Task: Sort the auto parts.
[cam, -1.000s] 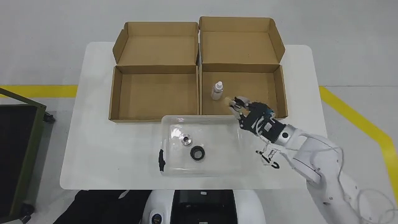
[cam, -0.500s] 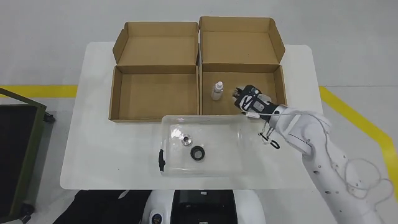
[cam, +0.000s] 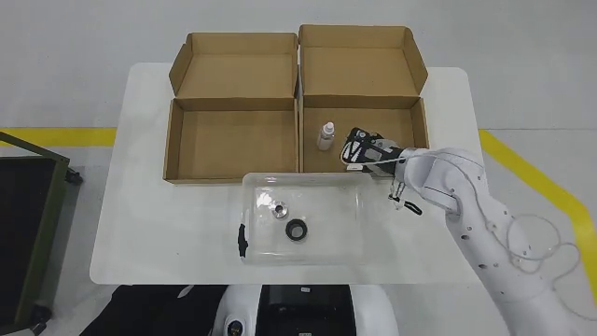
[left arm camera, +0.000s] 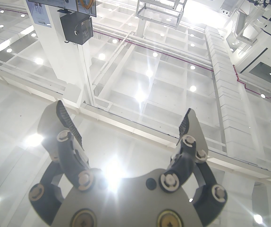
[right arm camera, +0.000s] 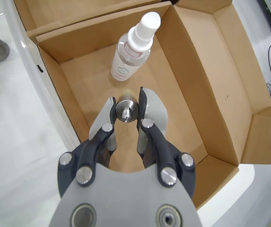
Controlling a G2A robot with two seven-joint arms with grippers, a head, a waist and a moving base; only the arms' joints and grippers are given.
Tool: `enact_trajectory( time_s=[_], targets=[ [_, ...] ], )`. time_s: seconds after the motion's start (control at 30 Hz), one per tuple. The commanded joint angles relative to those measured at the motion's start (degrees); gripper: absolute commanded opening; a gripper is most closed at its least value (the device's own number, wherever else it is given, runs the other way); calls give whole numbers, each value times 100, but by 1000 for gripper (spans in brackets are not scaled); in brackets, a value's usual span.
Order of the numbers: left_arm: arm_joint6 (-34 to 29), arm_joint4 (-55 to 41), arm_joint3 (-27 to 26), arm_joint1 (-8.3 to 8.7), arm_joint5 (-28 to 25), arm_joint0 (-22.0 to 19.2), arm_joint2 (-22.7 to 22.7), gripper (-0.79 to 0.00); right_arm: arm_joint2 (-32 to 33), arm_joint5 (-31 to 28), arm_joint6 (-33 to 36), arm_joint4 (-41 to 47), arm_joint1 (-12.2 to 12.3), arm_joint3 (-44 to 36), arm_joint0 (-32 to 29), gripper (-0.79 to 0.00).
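Right gripper (right arm camera: 126,106) is clamped on a small metal part (right arm camera: 125,114) with a threaded stud, held well above the right cardboard box (right arm camera: 196,60) and near the upright spray bottle (right arm camera: 133,48). The pads bite a smooth round body, so I judge it could twist or slip early. My main worry is the bottle: it looks tall and light, and a nudge forward or a bouncing release could topple it. Left gripper (left arm camera: 124,109) is spread wide and empty, aimed at the ceiling. A metal fitting (cam: 278,211) and black ring (cam: 297,230) wait in the clear tray (cam: 256,179).
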Motion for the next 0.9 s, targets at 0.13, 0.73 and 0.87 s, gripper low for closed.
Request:
enact_trajectory(
  time_s=[0.13,0.73,0.87],
  targets=[
    [0,0,0,0,0,0,0,0,-232,70,114,105,-65,393,282,-785],
    [0,0,0,0,0,0,0,0,-608,207,204,72,-185,1086,719,-653],
    [0,0,0,0,0,0,0,0,-686,253,180,79,-218,1182,812,-520]
  ],
)
